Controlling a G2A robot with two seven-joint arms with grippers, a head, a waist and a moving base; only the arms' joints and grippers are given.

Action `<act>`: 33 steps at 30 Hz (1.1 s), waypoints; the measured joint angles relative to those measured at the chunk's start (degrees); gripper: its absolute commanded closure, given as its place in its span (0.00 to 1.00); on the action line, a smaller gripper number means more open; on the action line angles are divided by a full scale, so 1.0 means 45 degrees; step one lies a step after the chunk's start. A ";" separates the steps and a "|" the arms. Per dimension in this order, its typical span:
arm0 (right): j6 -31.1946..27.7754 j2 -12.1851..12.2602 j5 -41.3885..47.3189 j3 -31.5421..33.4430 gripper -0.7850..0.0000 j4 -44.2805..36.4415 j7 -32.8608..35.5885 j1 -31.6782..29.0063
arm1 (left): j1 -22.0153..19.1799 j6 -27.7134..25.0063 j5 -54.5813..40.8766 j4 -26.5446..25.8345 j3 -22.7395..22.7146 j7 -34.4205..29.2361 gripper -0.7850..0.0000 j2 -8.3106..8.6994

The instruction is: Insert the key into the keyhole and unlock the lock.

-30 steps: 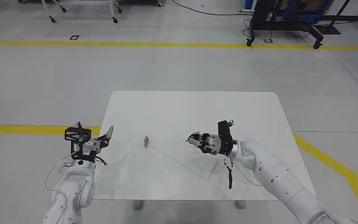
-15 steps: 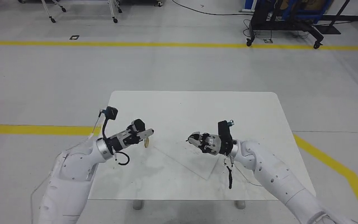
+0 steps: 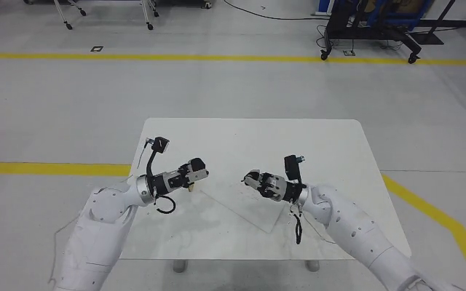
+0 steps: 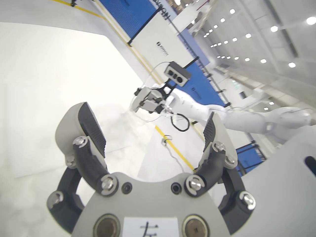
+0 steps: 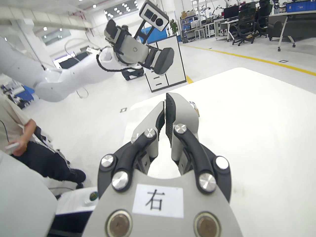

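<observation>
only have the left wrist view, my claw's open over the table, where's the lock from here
observer: top view has the lock lying on the table, partly hidden under the left claw, back from its tips
operator: am i touching it
observer: looks like no, the right wrist view shows the left claw raised off the table
operator: right claw open too
observer: no, its own wrist view shows the right claw with its fingers pressed together
</observation>
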 measured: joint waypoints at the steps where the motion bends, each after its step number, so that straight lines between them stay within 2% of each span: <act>1: -0.0007 -0.0071 0.1671 -0.0496 1.00 -0.0086 0.0763 0.0091 | -0.0128 -0.0288 0.0001 0.0281 0.0093 -0.0087 0.00 0.0001; 6: 0.0131 -0.0259 0.8037 -0.1710 1.00 0.0997 0.4871 0.1240 | -0.0479 -0.0977 -0.0002 0.1160 0.0440 0.0185 0.00 -0.0036; 10: 0.0440 -0.0467 1.1124 -0.1983 1.00 0.1595 0.6744 0.1797 | -0.0732 -0.1172 0.1013 0.1410 0.0834 0.0825 0.35 -0.0092; 13: 0.0615 -0.0636 1.2315 -0.2042 1.00 0.1987 0.7425 0.2045 | -0.0894 -0.1159 0.1617 0.1521 0.1242 0.1244 0.49 -0.0150; 16: 0.0650 -0.0791 1.2680 -0.2090 1.00 0.2303 0.7898 0.2225 | -0.1084 -0.1113 0.2157 0.1698 0.1614 0.1645 0.47 -0.0208; 21: 0.0795 -0.1055 1.2542 -0.2186 1.00 0.2651 0.8203 0.2388 | -0.1302 -0.1083 0.2402 0.1884 0.2046 0.1870 0.49 -0.0259; 24: 0.0818 -0.1217 1.2524 -0.2255 1.00 0.2757 0.8399 0.2448 | -0.1429 -0.0989 0.2517 0.2025 0.2180 0.2015 0.38 -0.0269; 25: 0.0820 -0.1280 1.2513 -0.2281 1.00 0.2786 0.8493 0.2476 | -0.1479 -0.0903 0.2572 0.2077 0.2239 0.2055 0.39 -0.0273; 27: 0.0819 -0.1370 1.2487 -0.2317 1.00 0.2833 0.8631 0.2515 | -0.1561 -0.0749 0.2656 0.2147 0.2325 0.2095 0.51 -0.0279; 33: 0.0850 -0.1634 1.2514 -0.2351 1.00 0.3039 0.8965 0.2608 | -0.1718 -0.0623 0.2819 0.2274 0.2513 0.2290 0.69 -0.0283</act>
